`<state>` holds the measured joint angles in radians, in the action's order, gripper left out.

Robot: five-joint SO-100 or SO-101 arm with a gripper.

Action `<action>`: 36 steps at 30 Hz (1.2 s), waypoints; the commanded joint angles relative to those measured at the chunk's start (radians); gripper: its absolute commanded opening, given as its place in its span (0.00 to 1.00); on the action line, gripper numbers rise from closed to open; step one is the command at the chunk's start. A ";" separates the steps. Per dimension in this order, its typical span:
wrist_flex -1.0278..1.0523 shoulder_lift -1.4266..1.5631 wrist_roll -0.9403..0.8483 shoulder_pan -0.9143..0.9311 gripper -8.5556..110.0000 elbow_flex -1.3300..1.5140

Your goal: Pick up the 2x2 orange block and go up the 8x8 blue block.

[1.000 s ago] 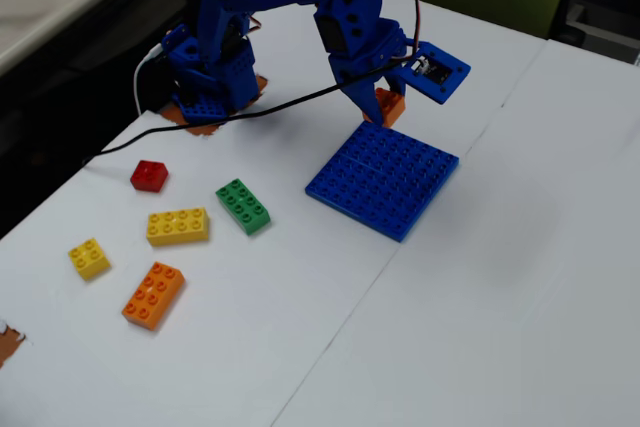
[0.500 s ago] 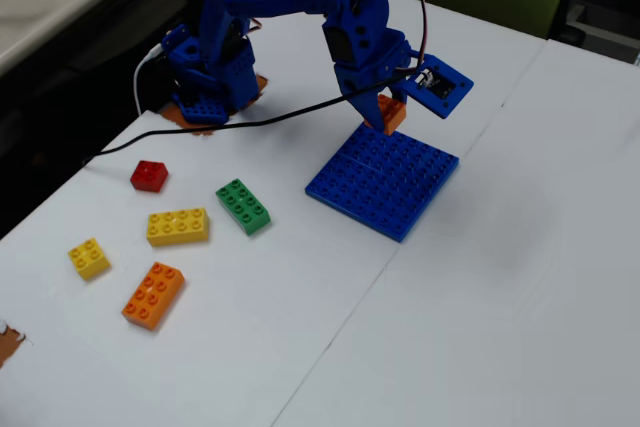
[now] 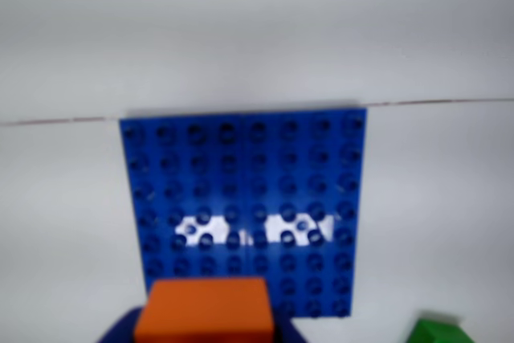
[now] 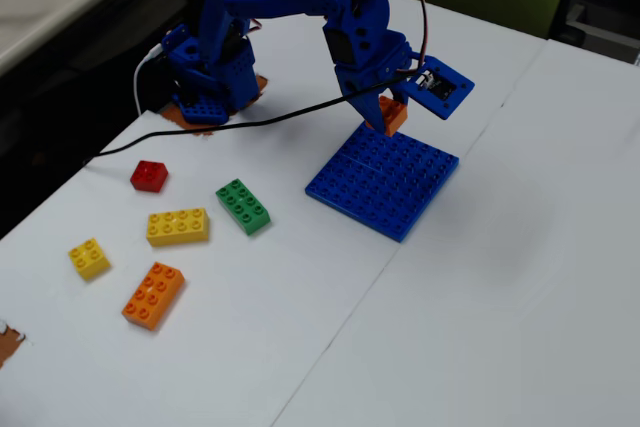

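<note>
Orange block [image 3: 202, 309] at bottom edge, over blue baseplate [image 3: 241, 174]; green brick [image 3: 438, 332] bottom-right

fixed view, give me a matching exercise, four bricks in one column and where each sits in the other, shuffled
Things:
1. small orange brick
2. red brick
3. green brick
4. long orange brick

Places:
A. on the table, nearest the bottom edge of the fixed view
B. held in the gripper at the blue baseplate's far edge
C. between the yellow long brick and the baseplate
D. just below the black cable

Pairs: 1-B, 2-D, 3-C, 4-A
</note>
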<state>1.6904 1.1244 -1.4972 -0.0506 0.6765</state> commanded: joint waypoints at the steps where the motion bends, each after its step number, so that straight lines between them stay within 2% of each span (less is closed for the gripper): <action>1: -0.006 0.008 -0.005 -0.008 0.07 -0.048; 36: 0.006 0.002 -0.025 0.002 0.07 -0.048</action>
<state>1.6966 1.1137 -1.5110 -0.0506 0.6765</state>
